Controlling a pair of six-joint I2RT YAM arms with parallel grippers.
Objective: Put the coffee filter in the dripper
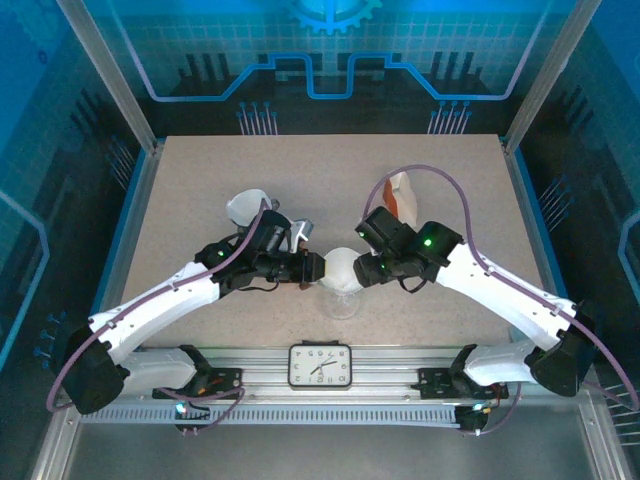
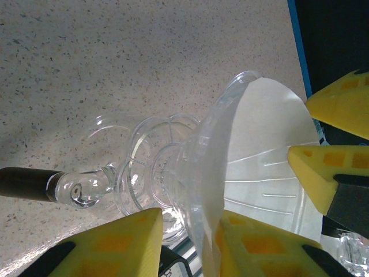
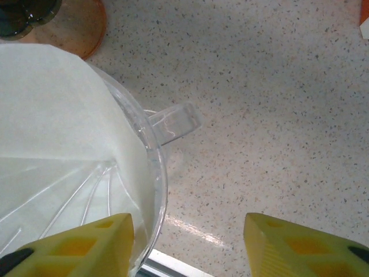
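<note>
I judge the seating step nearly done. The white paper coffee filter (image 3: 52, 109) lies inside the clear ribbed cone dripper (image 1: 342, 300), which stands toward 6 o'clock on the speckled beige table (image 1: 200, 200). Next I'd want the paper pressed flush against the ribs, then both arms backed away without tipping the cone. My left gripper (image 2: 190, 214), at the dripper's 9 o'clock, is still part open astride its wall near the rim. My right gripper (image 3: 187, 218), at 3 o'clock, has its jaws apart astride the rim, one finger over the paper, gripping nothing.
</note>
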